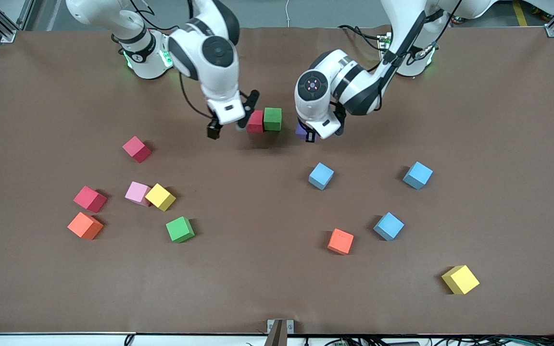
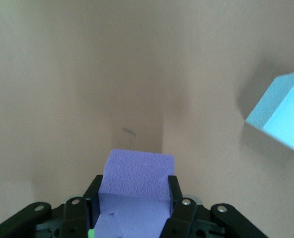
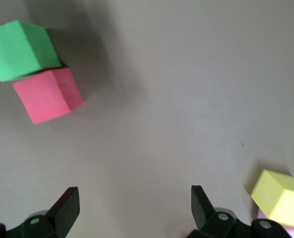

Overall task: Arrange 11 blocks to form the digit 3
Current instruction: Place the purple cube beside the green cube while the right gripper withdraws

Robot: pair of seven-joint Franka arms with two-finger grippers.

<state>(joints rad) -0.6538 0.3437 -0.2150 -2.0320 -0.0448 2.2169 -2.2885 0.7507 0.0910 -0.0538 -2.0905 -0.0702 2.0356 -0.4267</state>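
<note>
Clearly the main risk sits with the left gripper [image 2: 135, 210]: it is clamped on a purple block [image 2: 137, 173] over the table [image 1: 258, 288], just beside the red block [image 1: 255, 121] and green block [image 1: 272, 118] that touch each other and look like the start of the digit. If the purple block comes down skewed or too close, my guess is it would nudge the green block and push the pair out of line; foam this light probably slides at a small touch. The wrist view shows the purple block seated squarely between the fingers [image 2: 175, 198], about half of it proud of them, so a slip looks unlikely, though a soft cube may spring or stick a little on release.

A second hazard is the two arms working close together. The right gripper [image 1: 232, 124] hangs with its jaws spread wide and nothing between them, high over the table, well clear of the red block. Any move toward the pair while the left arm lowers could bring the hands together or knock the red block.

Eleven more blocks lie scattered nearer the camera: a red block [image 1: 136, 148], a pink-and-yellow pair [image 1: 151, 194], another red, an orange and a green toward the right arm's end; three light blue blocks [image 1: 321, 175], an orange and a yellow toward the left arm's end. One light blue block [image 2: 280, 111] shows in the left wrist view, well apart from the purple one
</note>
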